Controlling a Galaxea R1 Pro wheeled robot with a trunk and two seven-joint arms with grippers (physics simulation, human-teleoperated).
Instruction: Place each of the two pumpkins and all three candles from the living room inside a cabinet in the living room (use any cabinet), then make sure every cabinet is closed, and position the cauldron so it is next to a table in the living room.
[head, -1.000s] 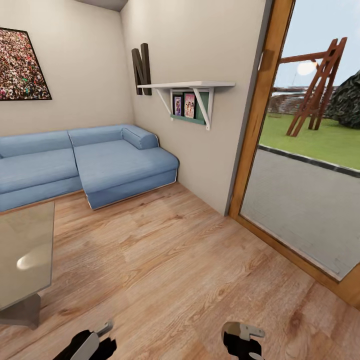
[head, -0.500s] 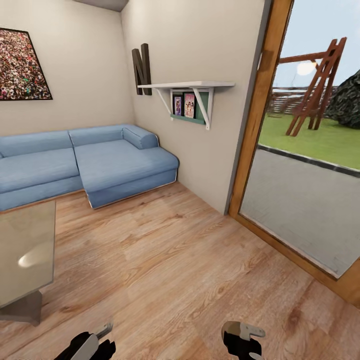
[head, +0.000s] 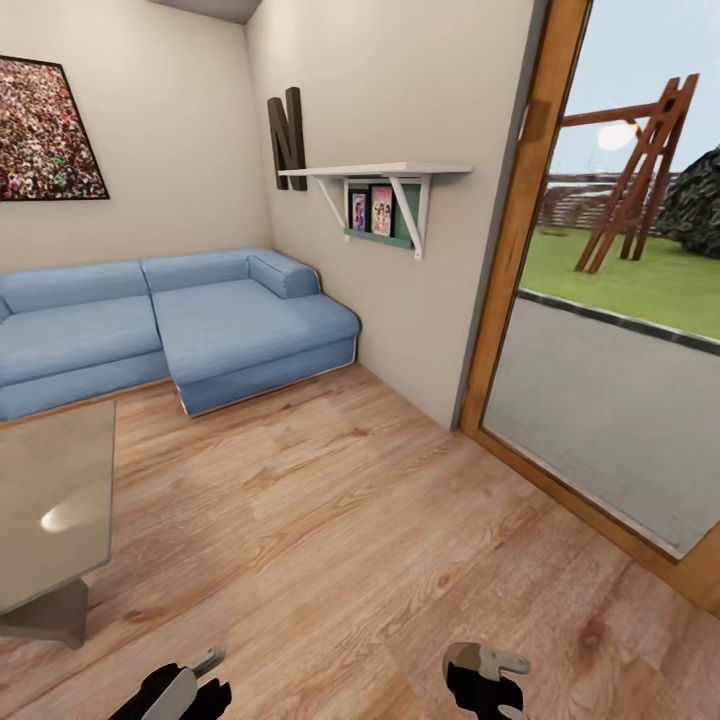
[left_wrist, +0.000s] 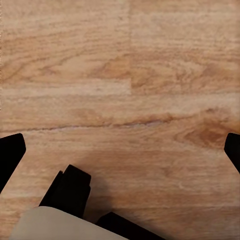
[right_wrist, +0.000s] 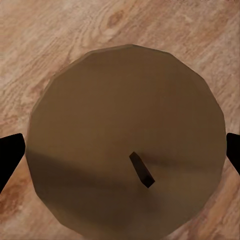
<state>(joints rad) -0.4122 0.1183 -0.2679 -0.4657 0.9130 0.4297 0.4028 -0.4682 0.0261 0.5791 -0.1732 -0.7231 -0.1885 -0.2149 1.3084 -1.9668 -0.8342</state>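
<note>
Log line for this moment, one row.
scene: sofa, table corner, wood floor | left gripper: open, empty | right gripper: jaws on candle

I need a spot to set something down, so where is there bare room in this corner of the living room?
The wood floor lies bare between the blue sofa, the wall under the white shelf and the glass door. The glass table top also shows bare. In the right wrist view a candle sits between the fingertips.

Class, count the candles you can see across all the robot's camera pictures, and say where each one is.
1. One candle sits between the right gripper's fingertips, above the wooden floor. Others may be out of view.
</note>
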